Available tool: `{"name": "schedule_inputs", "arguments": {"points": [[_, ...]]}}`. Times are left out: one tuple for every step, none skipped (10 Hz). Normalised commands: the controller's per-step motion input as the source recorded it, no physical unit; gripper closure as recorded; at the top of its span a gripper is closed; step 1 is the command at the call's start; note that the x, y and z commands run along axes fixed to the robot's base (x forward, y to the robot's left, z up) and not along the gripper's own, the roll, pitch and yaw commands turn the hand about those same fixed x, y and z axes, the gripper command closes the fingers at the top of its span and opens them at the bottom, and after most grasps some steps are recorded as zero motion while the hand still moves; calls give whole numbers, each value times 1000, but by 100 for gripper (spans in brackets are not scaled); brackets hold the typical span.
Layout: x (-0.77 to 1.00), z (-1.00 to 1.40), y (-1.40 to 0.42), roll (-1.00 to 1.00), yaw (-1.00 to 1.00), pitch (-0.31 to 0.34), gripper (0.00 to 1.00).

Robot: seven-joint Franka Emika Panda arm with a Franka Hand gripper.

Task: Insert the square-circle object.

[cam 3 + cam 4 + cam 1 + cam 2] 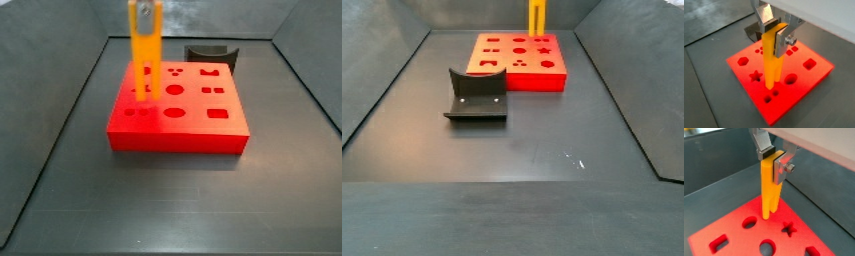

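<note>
My gripper (pixel 774 34) is shut on the upper end of the square-circle object (pixel 772 60), a long orange-yellow bar, and holds it upright; the same shows in both wrist views (pixel 774 160). Its forked end (pixel 767 214) points down at the flat red block (pixel 734 230), right beside a round hole (pixel 749 221). I cannot tell whether the prongs touch the block. In both side views the bar (pixel 142 50) (pixel 537 15) stands over the red block (pixel 187 125) (pixel 513 75); the gripper itself is cut off above the frame there.
The red block has several shaped holes: a star (pixel 755 76), a hexagon (pixel 743 61), a square (pixel 809 63). The dark fixture (pixel 476 95) stands on the floor beside the block and also shows in a side view (pixel 210 55). Grey bin walls slope up on all sides.
</note>
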Motion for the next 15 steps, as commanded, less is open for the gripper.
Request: {"name": "schedule_inputs", "arguments": {"points": [[129, -86, -246, 0, 0, 109, 100], [271, -226, -20, -207, -640, 119, 100], [0, 60, -86, -493, -566, 0, 100], [0, 163, -111, -500, -523, 0, 100], [0, 129, -103, -500, -454, 83, 100], [-214, 120, 0, -500, -251, 0, 100], [-300, 171, 211, -500, -63, -110, 100], [-334, 0, 51, -80, 0, -206, 100], [-337, 0, 0, -67, 51, -177, 100], [-31, 86, 0, 0, 271, -223, 100], [-331, 49, 0, 0, 0, -184, 100], [-271, 14, 0, 0, 0, -123, 100], [-529, 3, 0, 56, 0, -163, 100], [-569, 0, 0, 60, 0, -263, 100], [-166, 89, 0, 11, 23, -290, 100]]}}
